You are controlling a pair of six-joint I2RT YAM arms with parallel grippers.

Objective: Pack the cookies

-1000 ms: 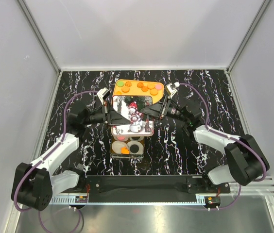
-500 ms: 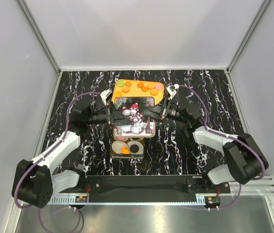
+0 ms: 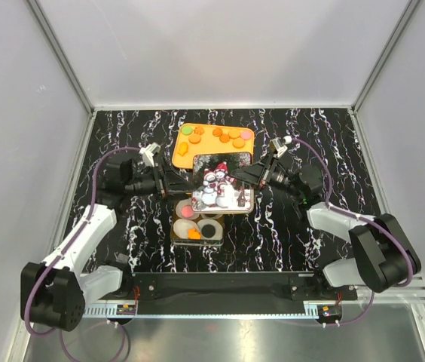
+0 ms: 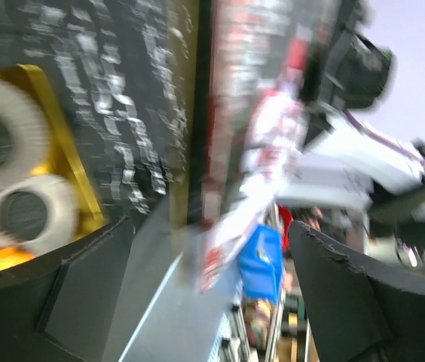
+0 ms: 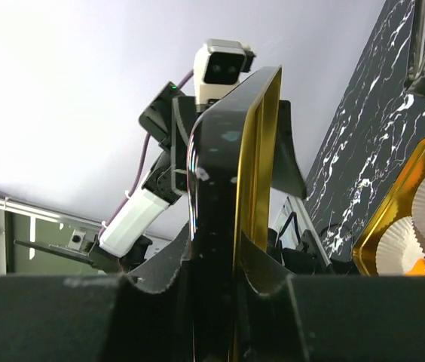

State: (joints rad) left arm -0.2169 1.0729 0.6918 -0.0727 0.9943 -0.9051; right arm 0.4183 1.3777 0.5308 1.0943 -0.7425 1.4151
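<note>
And there we had it: the right fingers (image 5: 265,268) were clamped narrow on the edge of the lid (image 3: 224,194), the black one with the gold rim and the snowmen printed on top. From the right wrist we saw that rim standing up between the two pads, gripped firmly. From above, the lid sat tilted over the middle of the tabletop (image 3: 318,136), held from its right side.

On the other side, the left fingers (image 4: 69,302) were spread wide. Their wrist view was badly blurred, but we could make out the lid beyond the gap, with neither finger closed on it. From above they sat just left of the lid.

The cookies (image 3: 224,136) lay mostly on the orange tray (image 3: 184,154) at the far centre of the tabletop, a scatter of orange discs with a green and a pink among them. Just nearer than the lid sat the gold box (image 3: 175,226) with its white paper cups (image 3: 214,215), and we spotted a pink, a black and an orange cookie in those. The lid's near edge overlapped the box's far end in the top view.
</note>
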